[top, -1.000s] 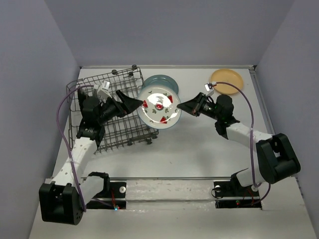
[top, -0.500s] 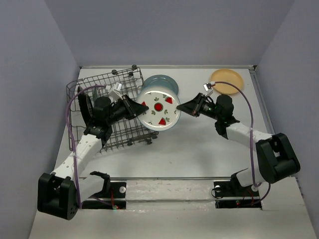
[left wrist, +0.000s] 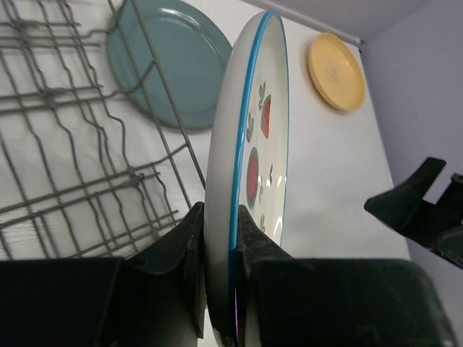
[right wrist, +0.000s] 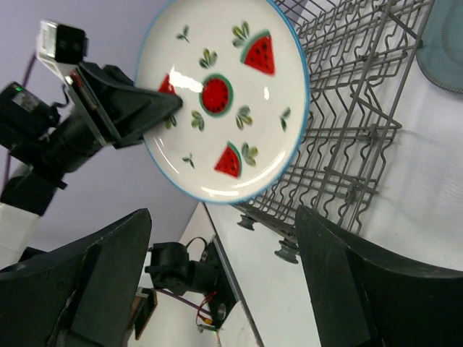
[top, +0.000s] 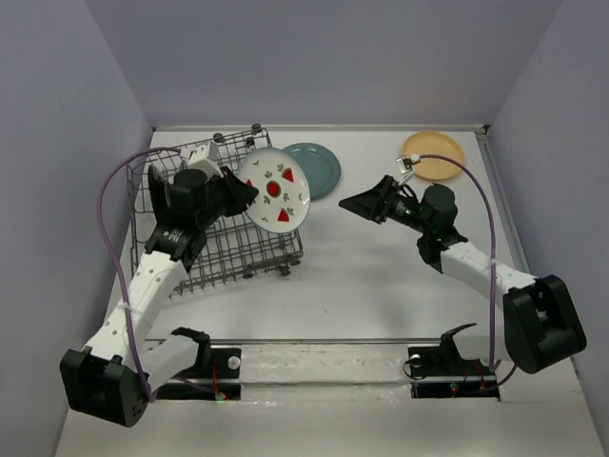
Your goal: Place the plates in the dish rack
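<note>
Clamping the watermelon plate (top: 276, 188) by its rim in the left gripper (left wrist: 219, 233), tilted on edge over the right side of the dish rack (top: 249, 255), tines (top: 205, 238) below and leftward; right gripper (top: 365, 202) spread wide, empty, well apart.

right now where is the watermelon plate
Top view, left of centre: the watermelon plate sits in the left gripper over the dish rack's right edge, beside the teal plate.
</note>
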Tool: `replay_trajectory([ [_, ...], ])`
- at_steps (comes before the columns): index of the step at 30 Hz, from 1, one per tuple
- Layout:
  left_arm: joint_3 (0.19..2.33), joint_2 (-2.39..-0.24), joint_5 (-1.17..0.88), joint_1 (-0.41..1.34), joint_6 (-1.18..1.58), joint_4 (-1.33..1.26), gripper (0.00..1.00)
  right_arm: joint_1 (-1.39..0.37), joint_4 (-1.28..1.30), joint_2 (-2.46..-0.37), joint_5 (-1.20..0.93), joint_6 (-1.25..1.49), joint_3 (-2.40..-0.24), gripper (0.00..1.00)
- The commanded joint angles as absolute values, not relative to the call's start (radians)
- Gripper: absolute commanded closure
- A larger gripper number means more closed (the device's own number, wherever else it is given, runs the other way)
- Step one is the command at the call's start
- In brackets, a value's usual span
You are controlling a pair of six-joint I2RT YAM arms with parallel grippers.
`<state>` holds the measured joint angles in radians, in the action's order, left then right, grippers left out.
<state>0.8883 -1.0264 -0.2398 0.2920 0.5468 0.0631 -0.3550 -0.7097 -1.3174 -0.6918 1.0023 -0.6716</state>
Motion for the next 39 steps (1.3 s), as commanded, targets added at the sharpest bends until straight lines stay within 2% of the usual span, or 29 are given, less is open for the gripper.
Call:
replay_trajectory([
  [1,1.070,-0.954,-0.039,0.288,0.454,0.034,0.94,-0.356,-0.686,-1.263,-0.675,0.921,-0.629,0.14],
  [3,1.101,-0.963,0.033,0.288,0.425,0.057,0.94,-0.356,-0.660,-1.235,-0.657,0.887,-0.623,0.14],
  [6,1.140,-0.983,0.266,0.288,0.345,0.135,0.95,-0.356,-0.617,-1.204,-0.611,0.847,-0.615,0.13],
  [10,1.114,-1.011,0.392,0.287,0.284,0.170,0.95,-0.356,-0.586,-1.187,-0.569,0.825,-0.606,0.14],
  [21,1.040,-1.095,0.557,0.288,0.190,0.129,0.94,-0.356,-0.600,-1.226,-0.561,0.821,-0.598,0.15],
  [39,1.048,-1.238,0.669,0.288,0.118,0.118,0.94,-0.356,-0.597,-1.218,-0.561,0.818,-0.594,0.16],
])
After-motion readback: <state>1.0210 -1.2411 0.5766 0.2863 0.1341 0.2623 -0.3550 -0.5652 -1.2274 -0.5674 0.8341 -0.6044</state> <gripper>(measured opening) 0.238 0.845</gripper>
